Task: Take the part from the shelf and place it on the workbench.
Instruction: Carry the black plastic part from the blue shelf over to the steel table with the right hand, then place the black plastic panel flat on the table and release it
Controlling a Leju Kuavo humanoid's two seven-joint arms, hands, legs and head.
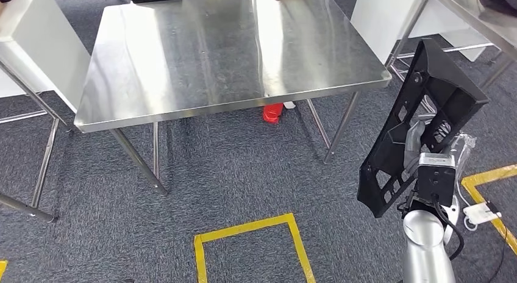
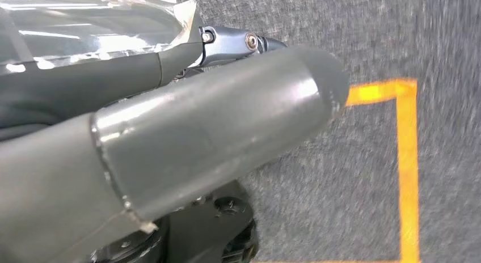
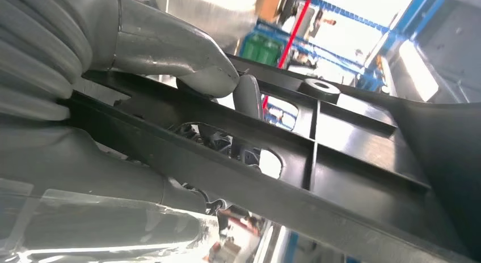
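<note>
Head view shows the right hand (image 1: pixel 427 150) with its fingers (image 3: pixel 248 93) clamped on the black ribbed plastic part (image 1: pixel 427 121), held upright beside the shiny steel desk (image 1: pixel 183 69). Placing it there remains. Left hand's (image 2: pixel 187 144) fingers: cannot tell.

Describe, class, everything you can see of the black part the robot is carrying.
The black part is a long, flat, matt frame that looks like moulded plastic, with ribs, cut-out openings and a round boss. It stands tilted, nearly upright, gripped by the right hand, whose fingers hook through an opening. It is above the carpet, right of the steel workbench, not touching it.
</note>
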